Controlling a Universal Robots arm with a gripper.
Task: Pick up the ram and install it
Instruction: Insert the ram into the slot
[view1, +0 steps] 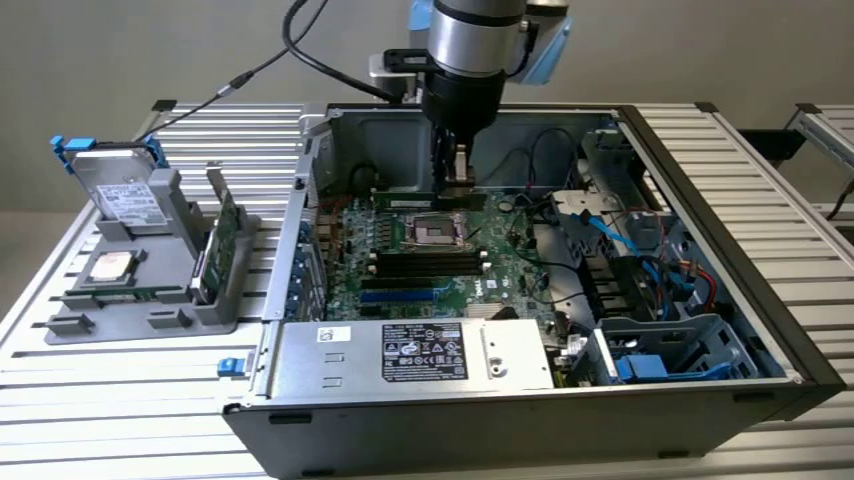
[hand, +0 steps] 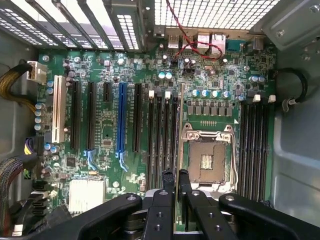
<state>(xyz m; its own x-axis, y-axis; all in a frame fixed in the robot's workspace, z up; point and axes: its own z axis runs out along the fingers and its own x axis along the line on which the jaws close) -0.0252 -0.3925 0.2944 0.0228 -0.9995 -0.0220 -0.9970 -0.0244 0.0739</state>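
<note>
**Open case, seen from above and from the wrist.** Free room lies over the motherboard, where the memory slots and the processor socket sit low and uncovered.

The gripper, clamped on the ram, takes up the room near the far wall.

Obstacles:
- The power supply closes the side nearest the exterior camera.
- The drive cage and blue cables fill the exterior view's right.
- A black cable loop hangs beside the outer slot bank.
- A red wire crosses near the ports.
</note>
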